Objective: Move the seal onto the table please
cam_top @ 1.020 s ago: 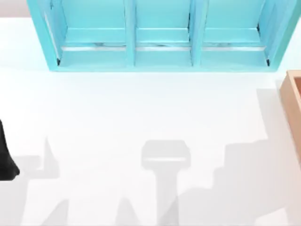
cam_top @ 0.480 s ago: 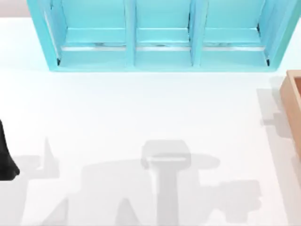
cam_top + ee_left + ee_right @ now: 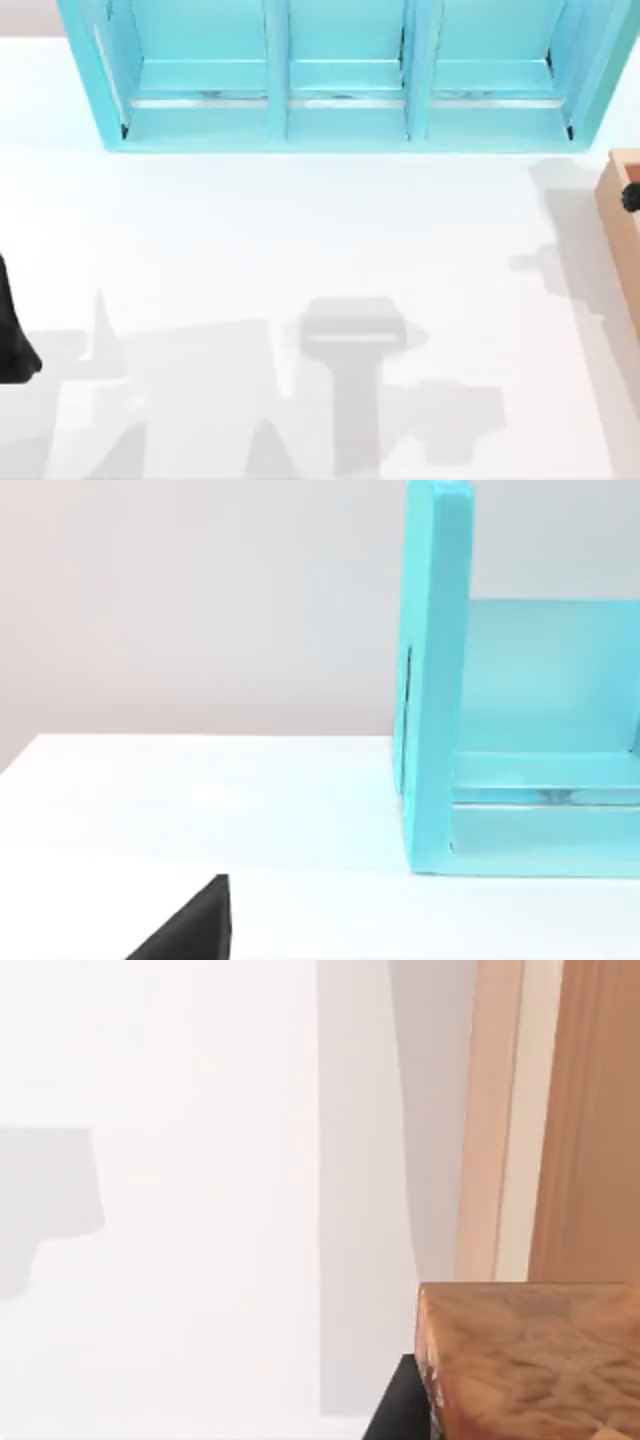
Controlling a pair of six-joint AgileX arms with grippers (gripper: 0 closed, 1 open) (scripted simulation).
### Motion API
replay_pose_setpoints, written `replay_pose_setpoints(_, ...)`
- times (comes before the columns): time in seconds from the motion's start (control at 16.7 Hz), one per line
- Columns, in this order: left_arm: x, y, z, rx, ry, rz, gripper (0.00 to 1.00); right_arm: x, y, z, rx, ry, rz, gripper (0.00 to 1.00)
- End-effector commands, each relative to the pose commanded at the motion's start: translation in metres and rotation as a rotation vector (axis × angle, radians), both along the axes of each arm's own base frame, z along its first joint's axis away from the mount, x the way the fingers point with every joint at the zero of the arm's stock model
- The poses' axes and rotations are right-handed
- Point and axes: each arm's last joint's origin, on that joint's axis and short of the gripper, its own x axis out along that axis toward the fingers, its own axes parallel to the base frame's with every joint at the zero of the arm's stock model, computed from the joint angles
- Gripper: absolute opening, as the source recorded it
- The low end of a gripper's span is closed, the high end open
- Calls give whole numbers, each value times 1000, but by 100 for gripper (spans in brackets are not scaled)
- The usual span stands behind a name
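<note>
The seal, a small orange-brown lump with a wood-like grain (image 3: 530, 1360), sits close under the right wrist camera, touching a black part of the right gripper (image 3: 395, 1410). The tall wall of the tan wooden box (image 3: 500, 1110) is just beside it. Whether it rests in the box or hangs above it cannot be told, nor whether the right gripper is clamped on it or standing open.

From above, that gripper's black tip (image 3: 632, 197) shows over the box (image 3: 622, 235) at the right edge of the plain white bench (image 3: 300, 250). The seal looks rigid and light, probably smooth enough to slip, so a hold across its narrow body, low and square, seems safest.

The light-blue shelf unit with compartments (image 3: 340, 130) stands at the back. The left gripper (image 3: 12, 335) is parked at the left edge, its state unclear.
</note>
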Motion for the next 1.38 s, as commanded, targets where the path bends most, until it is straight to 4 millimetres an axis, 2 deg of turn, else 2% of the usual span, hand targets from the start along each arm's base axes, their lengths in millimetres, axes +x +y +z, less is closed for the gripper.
replay_pose_setpoints(0.24, 0, 0, 0, 0, 0, 0, 100, 0, -1, -1, 1, -1, -5, 0)
replay_pose_setpoints(0.42, 0, 0, 0, 0, 0, 0, 100, 15, 11, -9, -3, 7, -6, 0)
replay_pose_setpoints(0.6, 0, 0, 0, 0, 0, 0, 100, 40, 39, -28, -9, 16, -7, 0)
replay_pose_setpoints(0.84, 0, 0, 0, 0, 0, 0, 100, 73, 90, -65, -11, 15, -7, 0)
replay_pose_setpoints(1.08, 0, 0, 0, 0, 0, 0, 100, 90, 136, -101, -5, 3, -6, 0)
replay_pose_setpoints(1.2, 0, 0, 0, 0, 0, 0, 100, 92, 147, -109, -2, 0, -5, 0)
replay_pose_setpoints(1.38, 0, 0, 0, 0, 0, 0, 100, 92, 148, -110, -2, -1, -5, 0)
